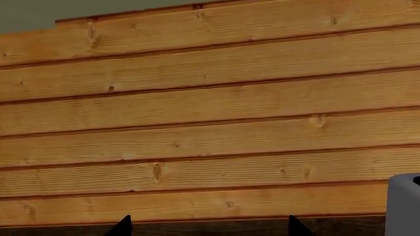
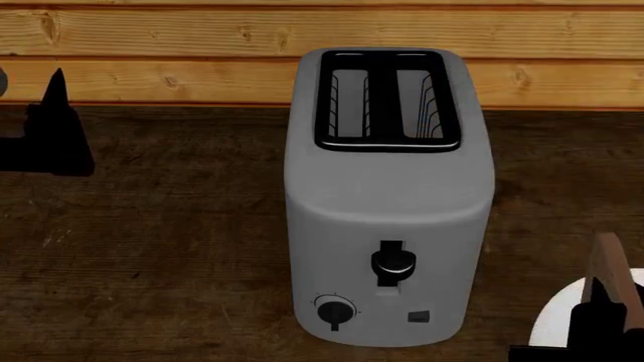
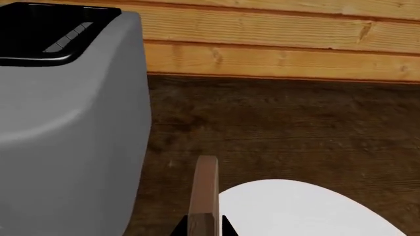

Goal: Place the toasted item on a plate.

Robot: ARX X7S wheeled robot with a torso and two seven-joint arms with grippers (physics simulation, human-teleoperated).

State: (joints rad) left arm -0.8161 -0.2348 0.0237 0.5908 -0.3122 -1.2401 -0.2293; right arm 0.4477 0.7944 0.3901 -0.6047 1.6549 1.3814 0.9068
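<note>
The toast slice is thin, tan-brown and stands on edge between my right gripper's fingertips. It shows in the head view at the lower right, overlapping the white plate. In the right wrist view the plate lies just beyond and beside the toast. My right gripper is shut on the toast. My left gripper is open and empty, facing the wooden wall; it shows at the left of the head view.
The grey toaster stands in the middle of the dark wooden counter, both slots empty, close to the left of the toast. A wooden plank wall runs behind. The toaster's corner shows in the left wrist view.
</note>
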